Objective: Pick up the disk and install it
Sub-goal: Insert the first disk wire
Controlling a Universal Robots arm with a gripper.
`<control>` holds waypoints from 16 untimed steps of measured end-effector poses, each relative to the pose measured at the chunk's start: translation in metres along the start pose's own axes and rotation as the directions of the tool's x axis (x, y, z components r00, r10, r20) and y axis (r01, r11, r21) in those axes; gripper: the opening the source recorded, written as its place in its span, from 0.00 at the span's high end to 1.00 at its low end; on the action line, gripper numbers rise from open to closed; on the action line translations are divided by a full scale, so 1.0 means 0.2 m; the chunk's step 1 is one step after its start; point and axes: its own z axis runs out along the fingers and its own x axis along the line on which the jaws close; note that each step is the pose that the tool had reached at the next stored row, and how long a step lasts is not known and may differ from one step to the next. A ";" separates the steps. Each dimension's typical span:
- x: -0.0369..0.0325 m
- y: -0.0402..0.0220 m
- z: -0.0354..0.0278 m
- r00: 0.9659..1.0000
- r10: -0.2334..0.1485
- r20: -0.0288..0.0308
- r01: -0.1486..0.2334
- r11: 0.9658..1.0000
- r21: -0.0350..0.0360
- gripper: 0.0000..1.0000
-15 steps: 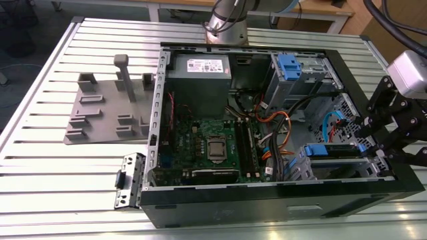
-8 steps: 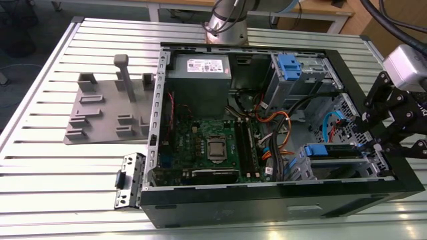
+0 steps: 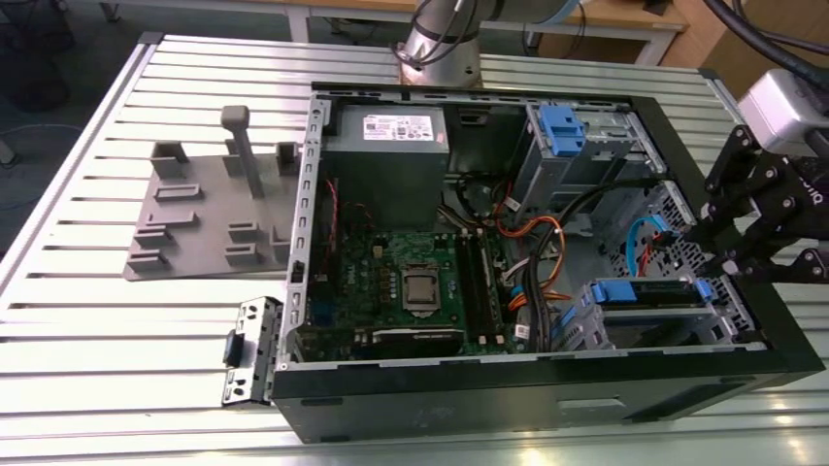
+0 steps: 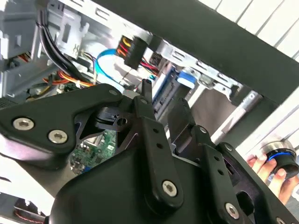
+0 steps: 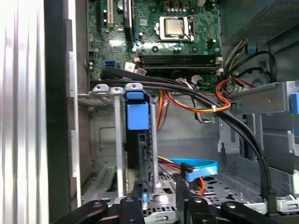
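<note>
— Right, where's the hand (image 3: 728, 254) at this moment?

— At about three o'clock in the exterior view, hanging over the rim of the open computer case (image 3: 518, 403). Its fingers are parted, a clear gap showing in both wrist views, and nothing is gripped between them.

— And the disk (image 3: 654, 296)?

— Sitting in the metal drive cage (image 3: 725, 320) at roughly four o'clock inside the case, blue frame showing at both ends. It's just beside the hand, towards eight o'clock from it. In the first wrist view the disk (image 5: 138, 149) stands edge-on between the cage rails, beyond the fingertips and apart from them.

— What else is in there?

— The green motherboard (image 3: 414, 282) at around six o'clock, the grey power supply (image 3: 384, 146) at twelve. Out on the slatted table (image 3: 78, 369), at nine o'clock, lies a grey fixture plate (image 3: 208, 218).

— Anyone nearby?

— In the second wrist view a person's fingers (image 4: 261, 169) rest on a round black knob (image 4: 282, 158) with a blue ring.
</note>
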 end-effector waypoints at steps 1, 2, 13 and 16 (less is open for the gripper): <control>-0.012 -0.005 0.002 1.000 0.000 0.000 0.000 1.000 0.000 0.59; -0.025 -0.009 0.003 1.000 0.000 0.000 0.000 1.000 0.000 0.59; -0.167 -0.072 0.039 1.000 0.000 -0.001 0.000 1.000 -0.001 0.59; -0.184 -0.093 0.064 1.000 0.000 -0.004 0.000 1.000 -0.001 0.59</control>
